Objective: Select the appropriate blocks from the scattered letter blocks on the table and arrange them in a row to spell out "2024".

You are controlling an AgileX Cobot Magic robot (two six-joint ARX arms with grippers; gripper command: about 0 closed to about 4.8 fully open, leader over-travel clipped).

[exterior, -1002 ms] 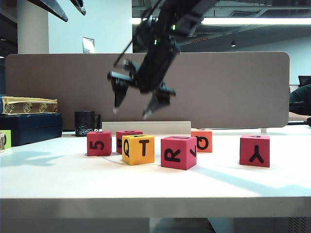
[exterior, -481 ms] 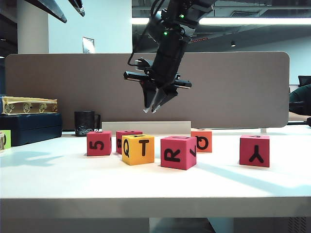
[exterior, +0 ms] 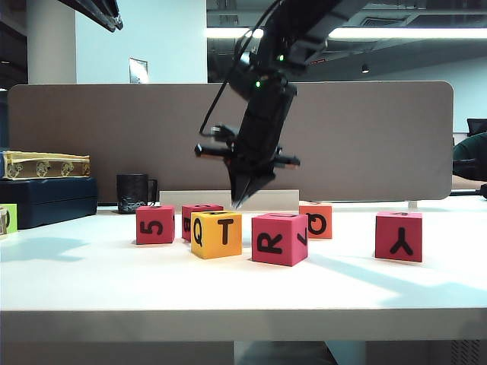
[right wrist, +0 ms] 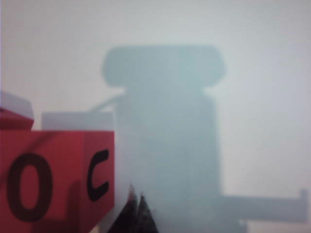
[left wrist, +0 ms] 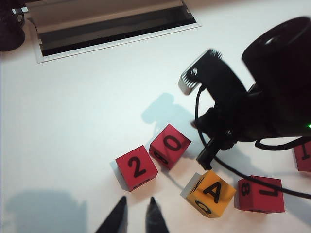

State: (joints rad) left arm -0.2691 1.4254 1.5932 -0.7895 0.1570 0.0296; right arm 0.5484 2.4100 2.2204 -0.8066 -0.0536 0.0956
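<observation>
Right tool [exterior: 238,202] clenched, empty, pointing down above blocks; left tool [left wrist: 137,216] nearly closed, empty.

A: Where is there room on the table [exterior: 91,289]?

B: The front strip is bare, and so is the gap between the R cube [exterior: 279,239] and the Y cube [exterior: 399,236] at three o'clock.

A: And what blocks the way?

B: The right gripper [exterior: 242,199], fingertips together, hangs over the yellow cube [exterior: 217,234]; its arm crosses above the cluster. The left gripper [left wrist: 136,213] sits high at eleven o'clock.
</observation>
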